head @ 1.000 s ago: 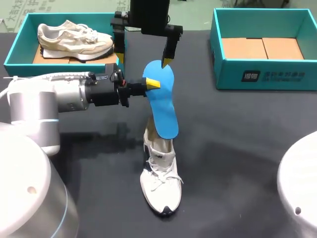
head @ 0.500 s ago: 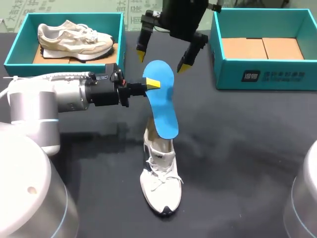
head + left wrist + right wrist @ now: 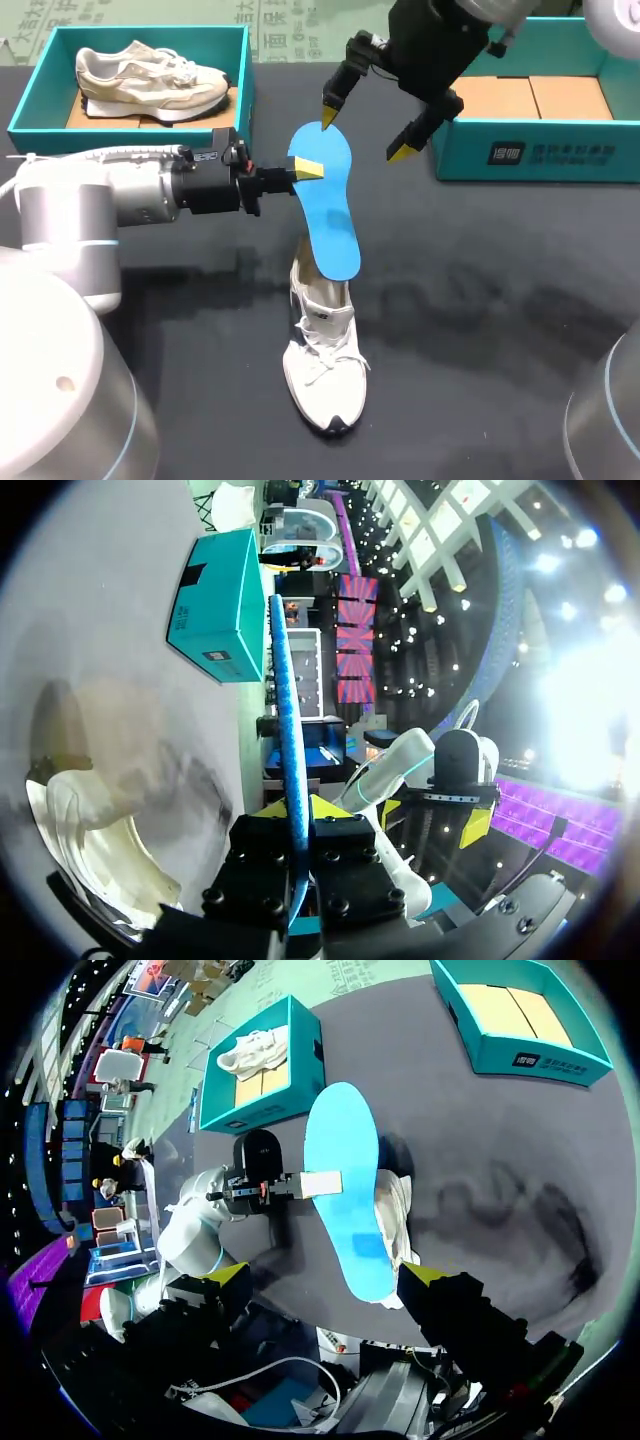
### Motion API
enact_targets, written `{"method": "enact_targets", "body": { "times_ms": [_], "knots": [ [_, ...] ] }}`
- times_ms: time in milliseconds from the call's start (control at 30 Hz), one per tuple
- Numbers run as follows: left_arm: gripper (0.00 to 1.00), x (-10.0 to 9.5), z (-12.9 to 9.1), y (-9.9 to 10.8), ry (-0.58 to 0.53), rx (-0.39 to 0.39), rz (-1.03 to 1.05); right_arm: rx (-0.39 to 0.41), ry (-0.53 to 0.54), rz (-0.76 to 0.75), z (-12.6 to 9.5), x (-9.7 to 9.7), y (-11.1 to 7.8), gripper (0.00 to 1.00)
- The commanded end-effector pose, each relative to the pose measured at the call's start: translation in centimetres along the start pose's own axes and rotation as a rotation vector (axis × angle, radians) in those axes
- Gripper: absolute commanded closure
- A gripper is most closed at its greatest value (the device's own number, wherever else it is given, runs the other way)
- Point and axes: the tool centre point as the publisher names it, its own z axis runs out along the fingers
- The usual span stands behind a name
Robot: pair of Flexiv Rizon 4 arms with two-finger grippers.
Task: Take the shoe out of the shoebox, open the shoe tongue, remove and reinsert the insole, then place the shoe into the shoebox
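Evidently light and bendy, the flat blue foam insole [image 3: 328,205] is pinched by its edge in the left pincer [image 3: 308,170], held level well above the white lace-up sneaker [image 3: 322,370] on the dark bench [image 3: 480,300]; the right pincer [image 3: 365,135] hovers spread wide near its far end, likely the best second hold against buckling

bare dark tabletop [image 3: 480,300] stretches right of the white lace-up sneaker [image 3: 322,370]. the flat blue foam insole [image 3: 328,205] is held level in the air above it; two teal cardboard shoeboxes [image 3: 580,150] line the far edge.
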Motion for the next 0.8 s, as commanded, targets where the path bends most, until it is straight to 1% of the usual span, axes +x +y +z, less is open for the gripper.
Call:
{"method": "enact_targets", "body": {
  "times_ms": [33, 133, 167, 233, 367, 400, 533, 567, 667, 733, 800],
  "knots": [
    [1.00, 0.0, 0.0, 0.0, 0.000, 0.000, 0.000, 0.002, 0.485, 0.014, 1.0, -1.5, 0.1, 0.00],
    [1.00, 0.0, 0.0, 0.0, 0.000, 0.000, 0.000, 0.004, 0.551, 0.011, 1.4, -2.1, 0.3, 0.00],
    [1.00, 0.0, 0.0, 0.0, 0.000, 0.000, 0.000, 0.011, 0.548, 0.016, 1.6, -2.2, 0.4, 0.00],
    [1.00, 0.0, 0.0, 0.0, 0.000, 0.000, 0.000, 0.019, 0.584, 0.013, 2.0, -2.7, 0.6, 0.00],
    [1.00, 0.0, 0.0, 0.0, 0.000, 0.000, 0.000, 0.012, 0.631, 0.029, 2.5, -3.4, 0.6, 0.00],
    [1.00, 0.0, 0.0, 0.0, 0.000, 0.000, 0.000, 0.007, 0.660, 0.015, 2.6, -3.6, 0.6, 0.00],
    [1.00, 0.0, 0.0, 0.0, 0.000, 0.000, 0.000, 0.009, 0.704, 0.001, 2.7, -4.0, 0.5, 0.00],
    [1.00, 0.0, 0.0, 0.0, 0.000, 0.000, 0.000, 0.011, 0.702, 0.010, 2.7, -4.3, 0.6, 0.00],
    [1.00, 0.0, 0.0, 0.0, 0.000, 0.000, 0.000, 0.006, 0.742, 0.002, 2.9, -5.0, 0.6, 0.00],
    [1.00, 0.0, 0.0, 0.0, 0.000, 0.000, 0.000, -0.005, 0.792, -0.023, 3.0, -5.5, 0.7, 0.00],
    [1.00, 0.0, 0.0, 0.0, 0.000, 0.000, 0.000, -0.002, 0.800, -0.023, 3.2, -5.9, 0.9, 0.00]
  ]
}}
